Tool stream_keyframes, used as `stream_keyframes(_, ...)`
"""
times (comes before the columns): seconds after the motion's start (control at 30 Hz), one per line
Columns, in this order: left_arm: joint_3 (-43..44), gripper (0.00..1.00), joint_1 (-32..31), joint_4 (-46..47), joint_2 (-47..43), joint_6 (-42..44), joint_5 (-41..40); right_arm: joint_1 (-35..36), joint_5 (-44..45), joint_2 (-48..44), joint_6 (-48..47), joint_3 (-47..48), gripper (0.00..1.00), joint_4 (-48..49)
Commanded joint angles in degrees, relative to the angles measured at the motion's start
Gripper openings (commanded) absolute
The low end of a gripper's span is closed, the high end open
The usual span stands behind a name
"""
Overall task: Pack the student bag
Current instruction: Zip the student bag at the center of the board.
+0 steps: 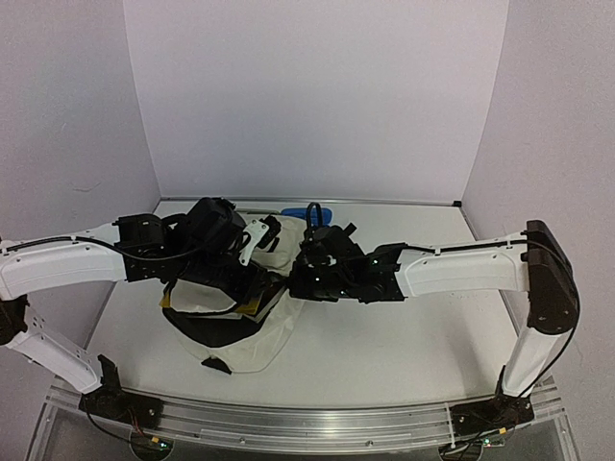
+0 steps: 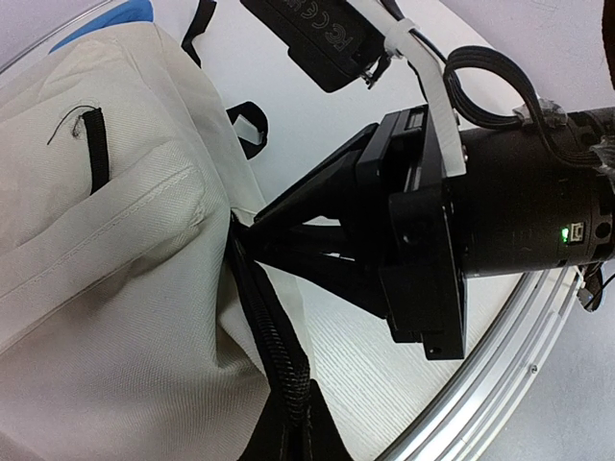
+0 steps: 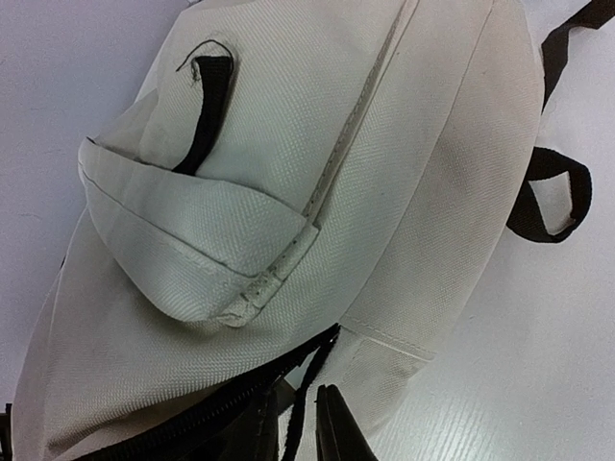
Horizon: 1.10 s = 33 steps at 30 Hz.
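Though limp, student bag (image 3: pixel 432 144), zipper cord (image 3: pixel 309 370) within right end effector (image 3: pixel 294 399).

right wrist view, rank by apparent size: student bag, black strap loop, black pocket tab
1. student bag, fills most of the frame
2-3. strap loop and pocket tab look about alike, left unranked

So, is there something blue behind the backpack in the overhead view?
Yes, a blue object peeks out just beyond the student bag's far edge, toward the back wall.
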Motion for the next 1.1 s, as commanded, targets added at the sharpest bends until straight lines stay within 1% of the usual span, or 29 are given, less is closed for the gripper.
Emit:
stream_keyframes(0.0,3.24,0.00,-0.01,2.60,0.51,-0.46,0.72,0.09,-0.83,-0.22,0.04,-0.16,0.08,1.93)
stream_keyframes(0.1,3.28,0.00,0.00,2.62,0.72,-0.36,0.92,0.10,-2.03,-0.14,-0.31,-0.16,0.00,2.38)
stream_keyframes(0.27,3.58,0.00,-0.03,2.98,1.08,-0.09,4.20,0.11,-4.13,-1.52,-0.75,-2.05,0.00,3.59)
stream_keyframes(0.3,3.63,0.00,-0.03,3.19,1.03,-0.09,6.25,0.13,-4.55,-1.89,-0.75,-2.50,0.00,3.90)
stream_keyframes(0.37,3.68,0.03,-0.03,3.37,0.78,-0.17,7.81,0.07,-5.84,-3.02,-0.75,-4.20,0.00,5.15)
stream_keyframes(0.43,3.76,0.08,-0.01,3.52,0.53,-0.17,8.13,0.12,-6.39,-3.48,-0.54,-5.11,0.00,5.74)
stream_keyframes(0.47,3.79,0.18,0.05,3.60,0.29,-0.25,8.22,0.09,-7.15,-3.83,-0.30,-5.75,0.00,6.00)
stream_keyframes(0.5,3.77,0.20,0.06,3.69,0.20,-0.30,8.30,0.11,-7.79,-3.92,-0.20,-5.90,0.00,6.01)
stream_keyframes(0.53,3.83,0.35,0.18,3.86,-0.07,-0.54,8.36,0.15,-8.51,-4.57,0.17,-6.71,0.00,6.02)
stream_keyframes(0.57,3.94,0.40,0.46,3.95,-0.22,-0.83,8.36,0.19,-8.66,-5.07,0.44,-7.22,0.00,6.02)
stream_keyframes(0.6,4.14,0.50,0.87,3.96,-0.34,-1.32,8.17,0.19,-8.84,-5.59,0.62,-7.66,0.00,7.39)
stream_keyframes(0.63,4.23,0.55,1.29,3.78,-0.46,-1.73,8.06,0.22,-8.95,-5.94,0.71,-7.95,0.00,7.62)
stream_keyframes(0.67,4.42,0.62,2.39,3.61,-0.46,-2.63,7.83,0.21,-9.03,-6.62,0.87,-8.46,0.00,7.76)
stream_keyframes(0.77,4.75,0.79,6.13,2.59,0.63,-4.07,6.19,0.17,-9.48,-8.02,1.31,-9.56,0.00,7.99)
stream_keyframes(0.8,5.13,0.82,6.69,1.99,1.42,-4.03,5.40,0.22,-9.59,-8.31,1.48,-9.83,0.00,8.03)
stream_keyframes(0.83,6.53,0.87,7.01,0.78,2.73,-3.85,2.64,0.19,-9.74,-8.57,1.60,-10.11,0.00,8.08)
stream_keyframes(0.9,9.98,0.93,7.26,-3.35,6.57,-2.68,-2.80,0.30,-9.80,-9.06,1.91,-10.71,0.00,8.24)
stream_keyframes(0.97,13.44,0.95,7.26,-6.87,10.80,-1.19,-8.86,0.27,-9.71,-9.48,2.19,-11.34,0.00,8.60)
stream_keyframes(1.0,13.92,0.96,7.26,-7.24,11.39,-0.99,-9.35,0.24,-9.66,-9.51,2.26,-11.42,0.00,8.63)
stream_keyframes(1.07,16.77,0.97,7.27,-7.64,15.42,1.65,-11.11,0.31,-9.60,-9.63,2.46,-11.90,0.00,9.09)
